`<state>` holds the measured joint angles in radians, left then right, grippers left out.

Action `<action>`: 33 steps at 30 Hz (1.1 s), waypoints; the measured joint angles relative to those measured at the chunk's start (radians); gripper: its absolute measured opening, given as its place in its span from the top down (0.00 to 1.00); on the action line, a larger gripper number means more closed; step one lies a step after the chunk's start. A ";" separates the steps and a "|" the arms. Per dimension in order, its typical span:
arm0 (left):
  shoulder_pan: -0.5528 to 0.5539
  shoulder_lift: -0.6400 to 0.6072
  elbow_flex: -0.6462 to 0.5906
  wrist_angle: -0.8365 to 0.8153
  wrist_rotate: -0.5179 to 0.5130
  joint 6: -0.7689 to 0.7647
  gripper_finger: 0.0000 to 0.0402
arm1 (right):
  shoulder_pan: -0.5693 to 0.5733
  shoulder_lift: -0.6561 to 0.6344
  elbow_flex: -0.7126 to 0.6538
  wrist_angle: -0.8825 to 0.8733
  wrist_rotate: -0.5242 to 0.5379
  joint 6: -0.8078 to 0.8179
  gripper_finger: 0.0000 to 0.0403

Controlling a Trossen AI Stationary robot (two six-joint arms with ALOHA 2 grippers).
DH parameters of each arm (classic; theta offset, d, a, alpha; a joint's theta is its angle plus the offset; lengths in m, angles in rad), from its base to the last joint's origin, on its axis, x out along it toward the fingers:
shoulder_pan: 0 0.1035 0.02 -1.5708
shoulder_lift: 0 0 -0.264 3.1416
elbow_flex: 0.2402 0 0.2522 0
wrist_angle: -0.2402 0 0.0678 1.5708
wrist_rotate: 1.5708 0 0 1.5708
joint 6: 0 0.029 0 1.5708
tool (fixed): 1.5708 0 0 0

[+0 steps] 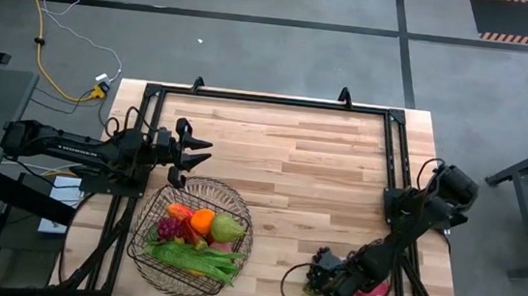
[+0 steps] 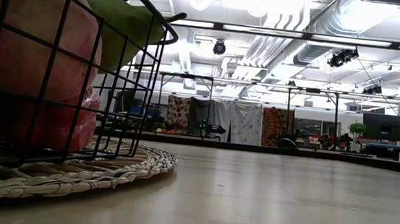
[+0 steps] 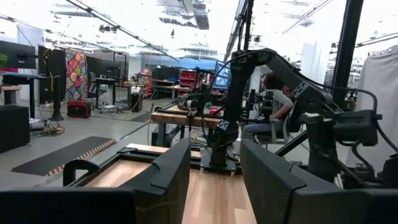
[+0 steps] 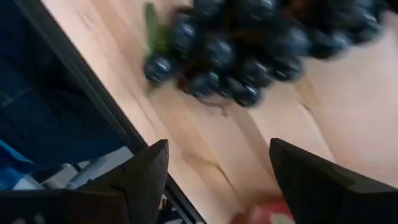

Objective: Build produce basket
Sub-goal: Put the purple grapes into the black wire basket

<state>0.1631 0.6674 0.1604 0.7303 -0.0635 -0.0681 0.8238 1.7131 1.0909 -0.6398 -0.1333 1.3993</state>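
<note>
The dark wire basket (image 1: 146, 244) stands by its bottom on a woven mat (image 2: 71, 177) near the table's near-left corner. It holds an orange (image 1: 202, 220), a green pear (image 1: 227, 228), purple grapes (image 1: 169, 227), green beans (image 1: 193, 259) and a pink-red fruit (image 2: 36, 76). My right gripper (image 4: 217, 168) is open and low at the near edge, right of the basket, its fingers pointing at a bunch of dark grapes (image 4: 249, 43) lying on the wood. A pink dragon fruit (image 1: 375, 295) lies beside the right gripper (image 1: 317, 281). My left gripper (image 1: 203, 157) hovers open just beyond the basket's far rim.
A black frame rail (image 1: 394, 156) runs along the table's far and side edges, and another rail (image 4: 81, 93) passes close by the grapes at the near edge. Bare wood (image 1: 310, 172) spreads across the middle and far part of the table.
</note>
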 joint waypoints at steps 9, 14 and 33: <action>0.000 0.000 0.000 0.000 -0.001 0.000 0.68 | 0.001 0.071 0.003 0.054 0.008 0.013 0.33; 0.000 0.000 0.000 0.000 -0.004 0.000 0.68 | 0.000 0.101 0.003 0.059 0.018 0.011 0.33; 0.000 0.000 0.000 0.000 -0.004 0.001 0.68 | -0.012 0.131 0.003 0.021 0.071 0.056 0.69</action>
<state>0.1631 0.6674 0.1604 0.7307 -0.0673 -0.0673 0.8114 1.8439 1.0936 -0.6188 -0.0625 1.4550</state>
